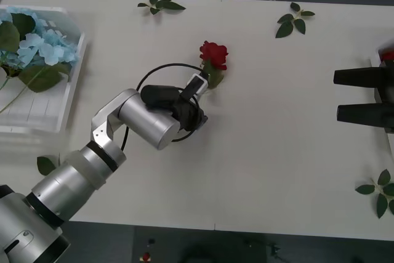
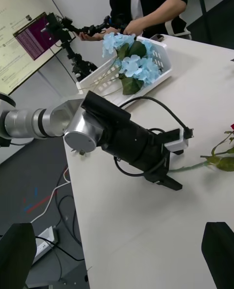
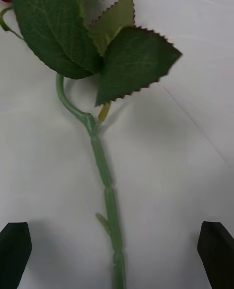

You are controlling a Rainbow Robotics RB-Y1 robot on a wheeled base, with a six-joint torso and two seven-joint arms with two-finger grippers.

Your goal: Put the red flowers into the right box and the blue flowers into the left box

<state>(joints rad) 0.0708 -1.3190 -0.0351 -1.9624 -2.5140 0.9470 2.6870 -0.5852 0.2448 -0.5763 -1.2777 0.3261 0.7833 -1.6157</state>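
Roses are nearly sorted, by the look of it: one red rose point(image 1: 213, 55) lies alone on the white table point(image 1: 277, 152), near the middle, its bloom pointing away from the robot and its thin green stem point(image 3: 108, 191) running back toward the left gripper point(image 1: 198, 93). That gripper hangs low over the stem with its black fingers point(image 3: 14, 247) spread wide, one on each side, nothing held. The stem sits between them roughly midway in the left wrist view, but a close from here might still roll it out, or pinch it against the table. The stem is thin and kinked, so I'd guess it slips easily, and the heavy leaves point(image 3: 134, 64) could swing the rose once lifted.

The right gripper point(image 1: 363, 95) waits at the table's right edge, fingers apart and empty, beside the right box point(image 1: 373, 60), of which just a sliver shows. Carrying the rose there crosses toward that parked arm, so a clash looks possible.

Blue flowers point(image 1: 38, 44) fill the left box point(image 1: 68, 100).
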